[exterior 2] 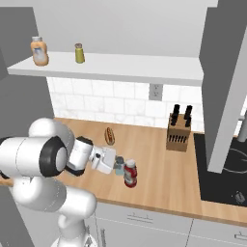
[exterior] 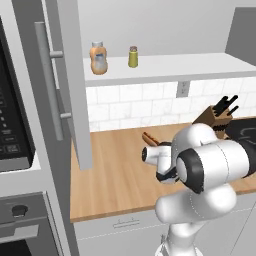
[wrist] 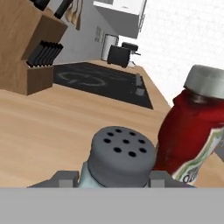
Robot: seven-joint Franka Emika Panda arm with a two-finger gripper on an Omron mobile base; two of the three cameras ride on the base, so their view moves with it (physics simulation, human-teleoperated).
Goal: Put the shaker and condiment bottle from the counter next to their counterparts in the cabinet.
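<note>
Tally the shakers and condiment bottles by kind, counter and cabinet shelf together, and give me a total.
Shakers: 2, the blue-grey shaker between the gripper fingers on the counter, and the yellow-green shaker on the cabinet shelf.
Condiment bottles: 2, the red condiment bottle on the counter and the orange bottle on the shelf.
Total: 4

Blue-grey shaker (wrist: 117, 162) upright on counter (exterior 2: 159, 166), beside upright red condiment bottle (wrist: 192, 140).

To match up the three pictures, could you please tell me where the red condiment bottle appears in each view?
Left base view: not visible.
Right base view: condiment bottle lower centre, beside the shaker.
Hand view: right side, behind the shaker.
Shared landmark: knife block.
</note>
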